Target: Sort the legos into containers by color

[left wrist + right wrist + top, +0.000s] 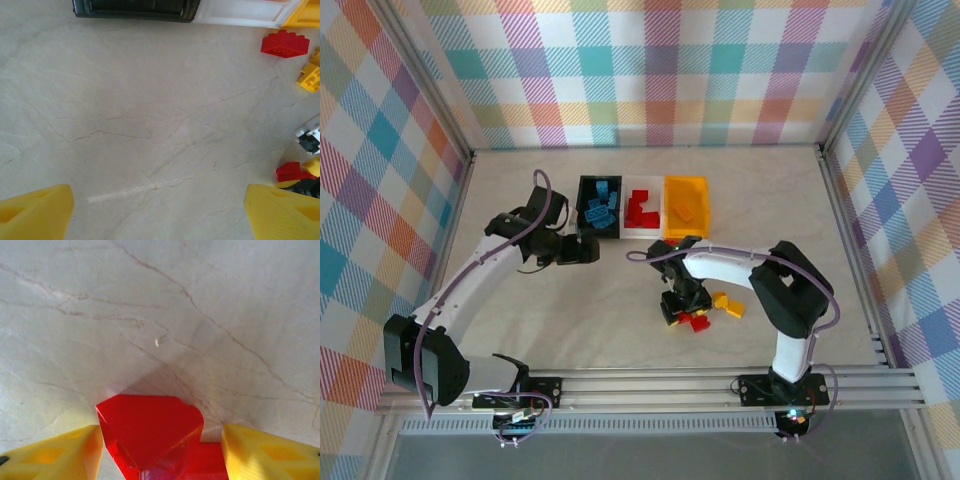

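Red brick (150, 415) sits between the right gripper's (160, 434) fingers, one corner pointing forward; jaws straddle it, can't tell if they're biting yet. White bin (642, 234) holding the other reds lies up-table, slightly left of it. Left gripper (588, 250) hangs wide open by the black bin (582, 205), farther from this brick.

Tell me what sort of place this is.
Probably a robot lab test cell: plaid-printed walls box in a marble-look tabletop, with the left arm and right arm bolted to an aluminium rail.
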Controlling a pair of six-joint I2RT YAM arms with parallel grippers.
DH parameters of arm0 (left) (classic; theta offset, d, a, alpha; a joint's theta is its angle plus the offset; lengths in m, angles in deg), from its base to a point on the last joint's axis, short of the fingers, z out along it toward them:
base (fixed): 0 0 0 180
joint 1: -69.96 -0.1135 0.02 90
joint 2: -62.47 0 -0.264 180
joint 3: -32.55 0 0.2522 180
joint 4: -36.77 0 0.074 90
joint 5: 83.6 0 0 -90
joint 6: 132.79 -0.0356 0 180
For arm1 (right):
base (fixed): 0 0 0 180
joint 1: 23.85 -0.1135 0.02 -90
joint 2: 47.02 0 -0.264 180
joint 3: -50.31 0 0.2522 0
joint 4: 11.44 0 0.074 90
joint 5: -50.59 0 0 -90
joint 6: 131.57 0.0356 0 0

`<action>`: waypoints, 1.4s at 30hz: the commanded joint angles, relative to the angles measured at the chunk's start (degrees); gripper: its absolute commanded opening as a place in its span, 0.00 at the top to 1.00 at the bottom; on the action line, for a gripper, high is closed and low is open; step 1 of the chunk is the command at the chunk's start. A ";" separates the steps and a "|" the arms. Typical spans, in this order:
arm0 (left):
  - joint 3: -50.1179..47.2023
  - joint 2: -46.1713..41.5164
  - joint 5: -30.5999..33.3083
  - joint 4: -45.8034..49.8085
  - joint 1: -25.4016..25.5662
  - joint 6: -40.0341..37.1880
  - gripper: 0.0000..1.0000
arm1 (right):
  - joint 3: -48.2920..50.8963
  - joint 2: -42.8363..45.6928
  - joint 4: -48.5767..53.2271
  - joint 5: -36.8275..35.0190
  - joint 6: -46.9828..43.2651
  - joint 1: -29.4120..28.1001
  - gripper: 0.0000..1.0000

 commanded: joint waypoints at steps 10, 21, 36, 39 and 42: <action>0.13 -1.58 0.23 1.67 -1.48 -1.73 0.10 | -5.73 -5.65 0.08 -0.24 -0.29 -0.34 0.40; -1.54 -2.55 -0.41 0.80 -2.01 -0.98 0.10 | -2.32 -1.79 0.85 -1.75 0.81 -0.33 0.48; -1.90 -2.86 -0.82 0.45 -2.01 0.22 0.10 | -8.53 1.18 4.64 -4.31 -0.29 -0.24 0.51; -1.98 -3.12 -0.70 0.77 -2.01 0.20 0.10 | -15.90 0.56 7.12 -4.68 -1.91 0.70 0.51; -1.96 -3.90 -0.30 1.15 -2.12 0.28 0.10 | -25.27 -1.81 9.94 -4.73 -4.33 2.70 0.51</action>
